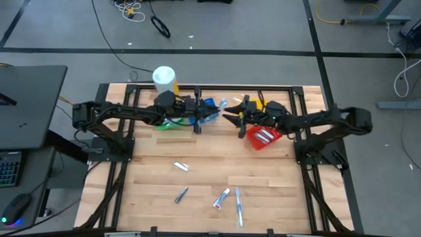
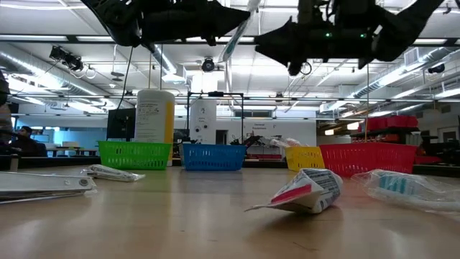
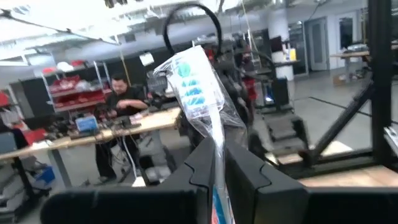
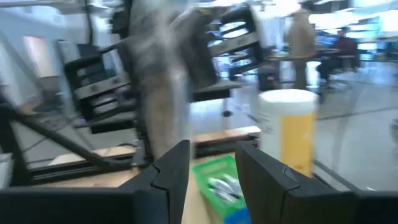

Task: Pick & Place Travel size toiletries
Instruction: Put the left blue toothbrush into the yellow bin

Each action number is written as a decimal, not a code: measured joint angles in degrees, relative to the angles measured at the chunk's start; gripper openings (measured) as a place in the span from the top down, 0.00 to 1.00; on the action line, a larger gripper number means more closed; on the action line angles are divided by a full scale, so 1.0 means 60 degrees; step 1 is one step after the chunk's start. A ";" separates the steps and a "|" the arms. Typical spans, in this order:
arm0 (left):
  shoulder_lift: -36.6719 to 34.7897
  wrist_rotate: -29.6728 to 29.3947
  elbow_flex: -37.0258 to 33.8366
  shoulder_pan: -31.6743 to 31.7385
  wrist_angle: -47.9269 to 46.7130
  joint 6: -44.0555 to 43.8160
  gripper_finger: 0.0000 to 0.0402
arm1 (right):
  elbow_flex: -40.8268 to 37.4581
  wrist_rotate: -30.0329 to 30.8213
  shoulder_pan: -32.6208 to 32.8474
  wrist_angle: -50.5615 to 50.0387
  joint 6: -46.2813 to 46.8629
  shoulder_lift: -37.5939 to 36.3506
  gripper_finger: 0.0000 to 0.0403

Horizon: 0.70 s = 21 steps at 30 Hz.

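Note:
My left gripper (image 1: 200, 112) hangs over the blue basket (image 1: 210, 108), shut on a toothbrush in a clear wrapper (image 3: 189, 84). Facing it, my right gripper (image 1: 230, 118) stands open, with nothing between its fingers (image 4: 211, 155), beside the red basket (image 1: 263, 138). The red basket holds white tubes. More toiletries lie flat on the near half of the table: a small tube (image 1: 181, 166), a silver nail clipper, a red-and-white tube (image 1: 222, 197) and a blue toothbrush (image 1: 238, 205). My left gripper pinches the wrapped toothbrush by its handle (image 3: 216, 163) between the two fingers. The fingers come about level from the table's left and lie along the brush. Its blue-and-white head end (image 3: 186, 74) sticks out past the fingertips, slanting up, lifted clear of everything.
A green basket (image 1: 168, 124) with items and a large white-and-yellow bottle (image 1: 164, 78) stand at the far left. A yellow basket (image 1: 260, 104) is behind the right gripper. Black frame rails border the table. People work at benches in the room beyond.

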 joint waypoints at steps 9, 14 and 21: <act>0.0044 -0.0262 0.0006 -0.0042 -0.0039 -0.0076 0.92 | 0.1097 -0.0851 0.0007 0.0196 -0.0008 0.1135 0.65; 0.0044 -0.0269 0.0006 -0.0042 -0.0019 -0.0073 0.92 | 0.1486 -0.0855 0.0007 0.0150 -0.0012 0.1260 0.65; 0.0044 -0.0269 0.0006 -0.0046 -0.0016 0.0146 0.92 | 0.1674 -0.0853 0.0007 -0.0171 -0.0012 0.1263 0.66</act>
